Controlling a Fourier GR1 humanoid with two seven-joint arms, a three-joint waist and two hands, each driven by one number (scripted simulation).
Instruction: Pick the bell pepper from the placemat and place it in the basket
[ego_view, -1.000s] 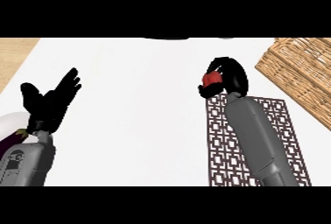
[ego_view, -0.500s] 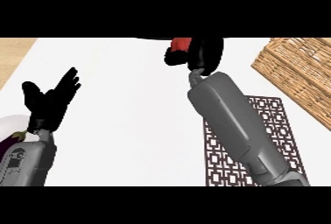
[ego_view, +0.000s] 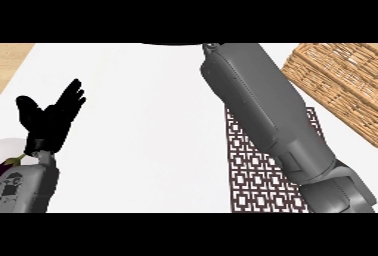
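No readable text, number or brand. The placemat (ego_view: 255, 180) carries a lattice pattern only; the dark mark on my left forearm (ego_view: 16, 186) cannot be read.

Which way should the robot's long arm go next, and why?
Probably swing the right forearm rightward, toward the basket. The forearm reaches past the view's top edge, the right hand out of sight; no pepper shows on the placemat, and the basket lies to its right.

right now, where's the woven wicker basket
In the head view the woven wicker basket sits at the upper right, just past the dark red lattice placemat and right of the grey right forearm.
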